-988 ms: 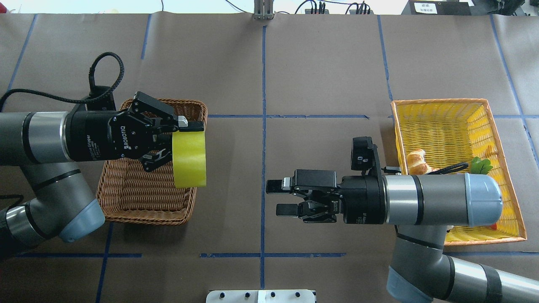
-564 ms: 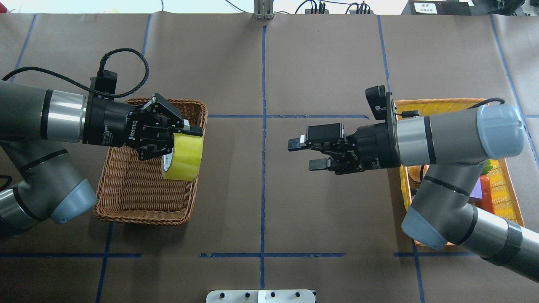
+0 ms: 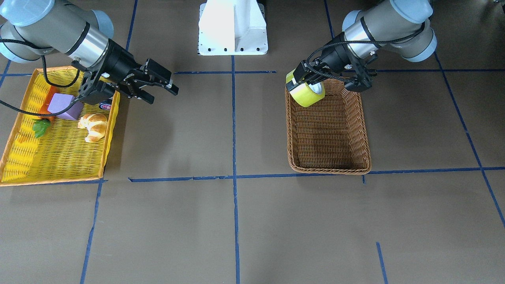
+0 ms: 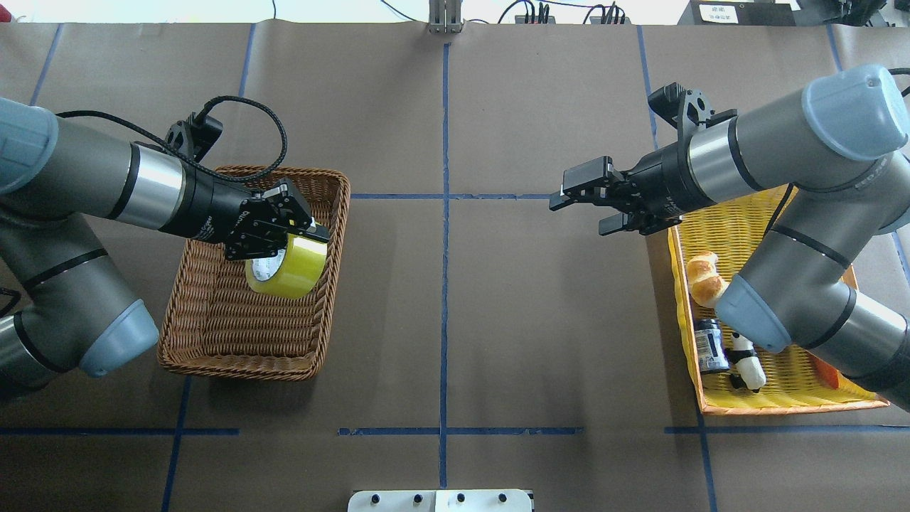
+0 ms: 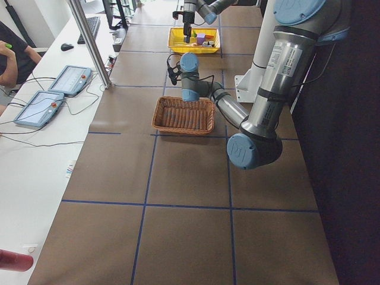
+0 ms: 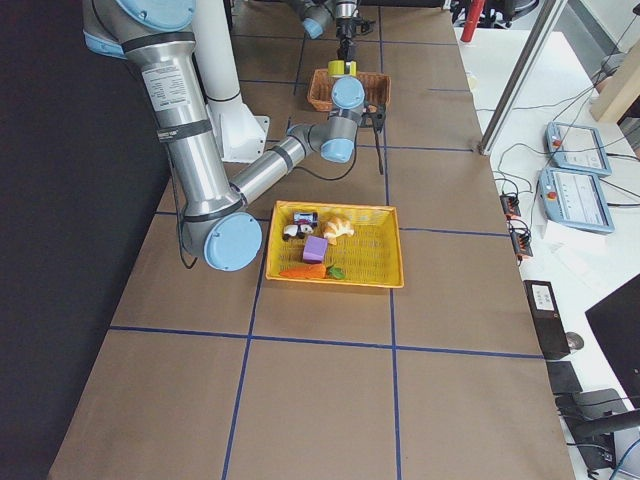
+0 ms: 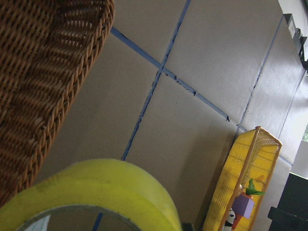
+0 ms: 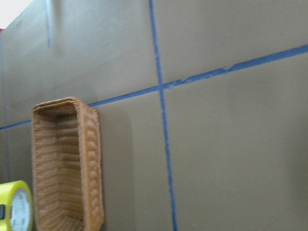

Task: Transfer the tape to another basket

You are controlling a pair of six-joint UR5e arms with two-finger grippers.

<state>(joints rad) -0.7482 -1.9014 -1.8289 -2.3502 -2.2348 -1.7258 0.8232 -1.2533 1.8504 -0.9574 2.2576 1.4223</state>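
The left fingers (image 4: 313, 229) clench the tape (image 4: 284, 269) by its rim, holding it tilted above the basket (image 4: 234, 370), toward its inner edge. It is best lowered near the weave before release, lest it roll out. The right fingers (image 4: 576, 190) hang spread and empty.

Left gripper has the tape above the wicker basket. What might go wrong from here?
1. The tape hangs tilted in the left gripper, close to the rim of the basket on the table-centre side; released there, it may land on edge and roll or tip over that rim.
2. The grip seems to pass through the core, so the roll might catch as the jaws open.
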